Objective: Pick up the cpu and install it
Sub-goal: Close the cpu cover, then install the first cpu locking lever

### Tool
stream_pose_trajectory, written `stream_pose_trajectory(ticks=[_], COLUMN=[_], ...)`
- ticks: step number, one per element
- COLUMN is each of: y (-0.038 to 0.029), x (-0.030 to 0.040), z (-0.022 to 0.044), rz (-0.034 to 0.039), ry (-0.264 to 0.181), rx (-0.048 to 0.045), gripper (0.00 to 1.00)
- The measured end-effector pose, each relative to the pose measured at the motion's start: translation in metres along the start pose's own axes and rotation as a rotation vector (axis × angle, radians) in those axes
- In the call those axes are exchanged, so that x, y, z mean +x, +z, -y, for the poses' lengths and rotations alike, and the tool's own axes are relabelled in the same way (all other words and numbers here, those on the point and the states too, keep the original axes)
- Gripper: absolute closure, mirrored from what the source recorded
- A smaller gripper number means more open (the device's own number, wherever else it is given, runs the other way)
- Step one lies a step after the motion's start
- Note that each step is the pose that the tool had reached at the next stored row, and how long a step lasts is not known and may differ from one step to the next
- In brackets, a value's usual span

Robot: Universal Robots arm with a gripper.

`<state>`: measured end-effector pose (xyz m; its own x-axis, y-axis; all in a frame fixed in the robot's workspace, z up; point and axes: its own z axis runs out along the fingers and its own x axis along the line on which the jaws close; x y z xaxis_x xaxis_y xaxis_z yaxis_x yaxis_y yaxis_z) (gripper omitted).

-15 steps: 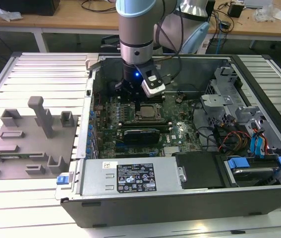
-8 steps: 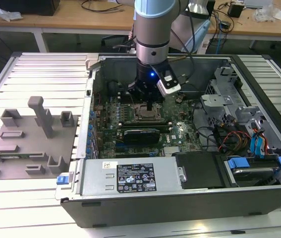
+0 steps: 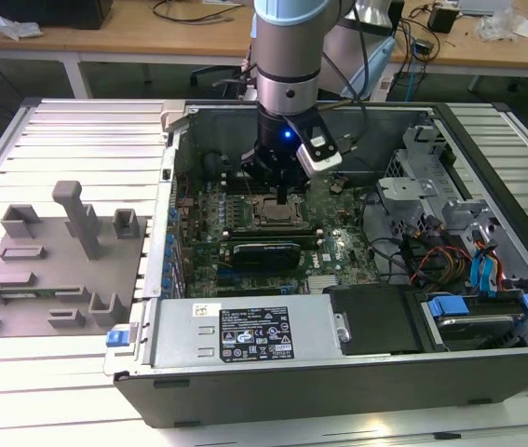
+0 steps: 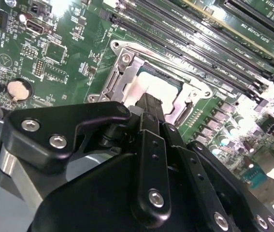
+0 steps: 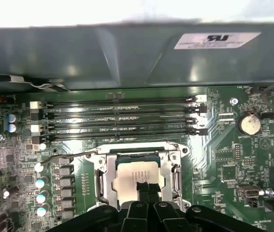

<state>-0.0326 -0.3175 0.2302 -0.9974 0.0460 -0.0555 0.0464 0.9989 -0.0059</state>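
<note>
Worktop (image 3: 77, 130) is occupied by an open computer case (image 3: 245, 372); the cpu (image 5: 136, 173) is found laid in the socket (image 5: 107, 179), gripper (image 5: 147, 187) pressed together at it, not yet withdrawn.

We have the gripper (image 3: 284, 197) down inside the computer case (image 3: 338, 377), and right beneath its tip the cpu (image 5: 136, 173) lies in the socket (image 5: 105, 180) on the motherboard (image 5: 223, 164). Past the socket from the tool, the memory slots (image 5: 122, 118) run side by side, between it and the case wall. The coin battery (image 5: 249, 124) sits off to one side of the tool. The tray (image 3: 59, 265) lies outside the case, well apart, on the exterior view's left.
</note>
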Motion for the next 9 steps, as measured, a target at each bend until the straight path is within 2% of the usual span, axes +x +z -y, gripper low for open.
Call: stream_pose_trajectory(ticks=[2, 9], y=[-0.0032, -0.0041], x=[-0.0002, -0.0003], z=[0.0, 0.0], rz=[0.0001, 0.0001], ry=[0.0, 0.0], rx=[-0.0002, -0.0001], gripper=[0.89, 0.89])
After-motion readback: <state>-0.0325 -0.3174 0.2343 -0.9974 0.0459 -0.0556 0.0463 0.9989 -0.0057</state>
